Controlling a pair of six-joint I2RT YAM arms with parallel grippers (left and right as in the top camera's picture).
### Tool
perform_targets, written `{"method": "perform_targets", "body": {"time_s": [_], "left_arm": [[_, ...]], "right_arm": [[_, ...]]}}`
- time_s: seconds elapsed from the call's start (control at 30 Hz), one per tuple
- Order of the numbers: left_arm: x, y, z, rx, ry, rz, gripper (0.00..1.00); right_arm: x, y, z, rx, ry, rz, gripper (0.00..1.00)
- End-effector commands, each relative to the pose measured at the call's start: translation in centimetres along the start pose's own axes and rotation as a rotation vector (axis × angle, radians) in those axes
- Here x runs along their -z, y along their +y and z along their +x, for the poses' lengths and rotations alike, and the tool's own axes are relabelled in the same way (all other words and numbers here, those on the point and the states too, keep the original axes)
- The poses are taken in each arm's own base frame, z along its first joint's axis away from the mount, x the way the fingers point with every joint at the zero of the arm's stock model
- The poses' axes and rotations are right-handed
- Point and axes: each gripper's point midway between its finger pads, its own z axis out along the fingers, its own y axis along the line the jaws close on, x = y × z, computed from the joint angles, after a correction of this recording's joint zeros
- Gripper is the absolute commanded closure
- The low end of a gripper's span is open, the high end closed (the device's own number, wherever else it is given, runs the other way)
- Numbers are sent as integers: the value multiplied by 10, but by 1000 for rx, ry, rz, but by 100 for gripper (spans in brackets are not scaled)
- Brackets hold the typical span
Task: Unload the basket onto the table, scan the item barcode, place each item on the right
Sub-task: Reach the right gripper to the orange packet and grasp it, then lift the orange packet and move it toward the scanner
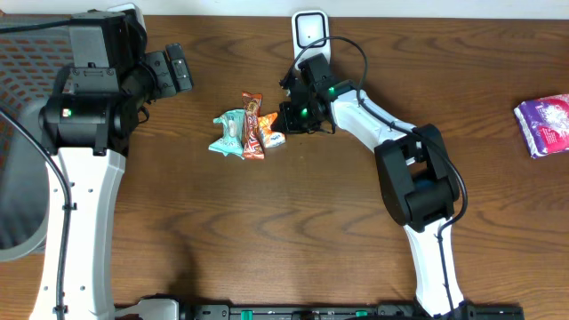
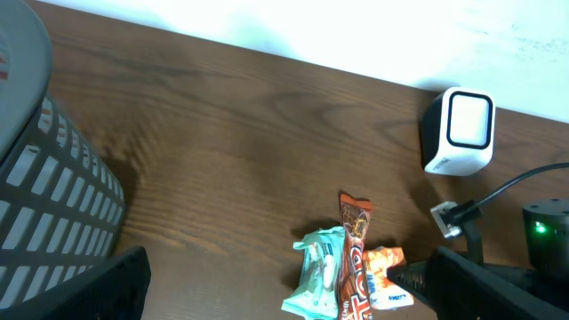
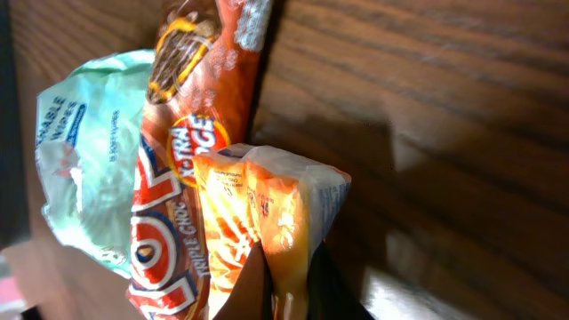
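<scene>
Clearly, the orange packet (image 3: 267,209) sits pinched in the right gripper (image 3: 289,292).

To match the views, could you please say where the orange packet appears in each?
Overhead: orange packet, near centre, at right tool.
Left wrist: packet, bottom edge, right of centre.
Right wrist: packet, lower centre, pinched.
Shared landmark: brown chocolate bar beside it.
</scene>
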Motion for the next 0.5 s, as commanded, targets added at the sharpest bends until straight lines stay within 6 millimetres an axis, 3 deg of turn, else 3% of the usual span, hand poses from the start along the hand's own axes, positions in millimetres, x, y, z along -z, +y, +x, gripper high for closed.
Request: {"method": "perform_targets", "body": {"time_s": [0.0,0.17,0.27,0.47], "left_arm": [[0,3,-3,6,-8,-13,2],[0,3,-3,6,-8,-13,2],[0,3,-3,6,-8,-13,2],[0,3,-3,6,-8,-13,2]], "right_arm": [[-14,0,20,-65,83,-84,99],[19,32,12,-105,122,-423,99],[45,40,4,-115,124,-584,99],[91,21,-12,-172,91,-741,99]]}}
